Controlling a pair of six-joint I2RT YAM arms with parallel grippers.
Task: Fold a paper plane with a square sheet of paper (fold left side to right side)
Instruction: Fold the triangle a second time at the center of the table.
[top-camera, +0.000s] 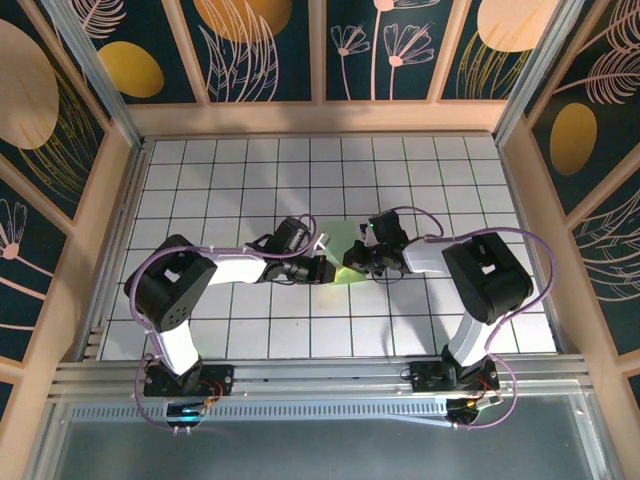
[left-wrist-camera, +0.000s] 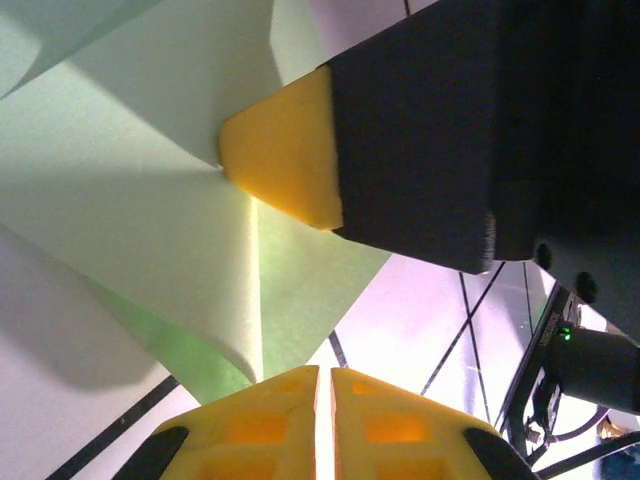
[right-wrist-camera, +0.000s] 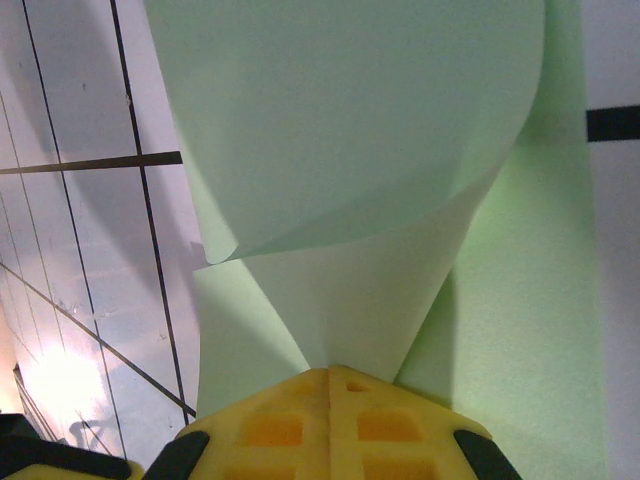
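Paper (top-camera: 338, 238) curling up between 2 claws at middle of table (top-camera: 250, 170), bare tiles stretching all around. Right claw (right-wrist-camera: 330, 378) clenching paper's gathered fold. Left claw (left-wrist-camera: 325, 385) pressing shut at curled edge, grip unclear.

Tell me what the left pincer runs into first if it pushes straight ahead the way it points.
The square sheet of paper, which touches the closed tips of the left pincer. Just beyond, the yellow pad of the right pincer looks next in line, though depth is unclear.
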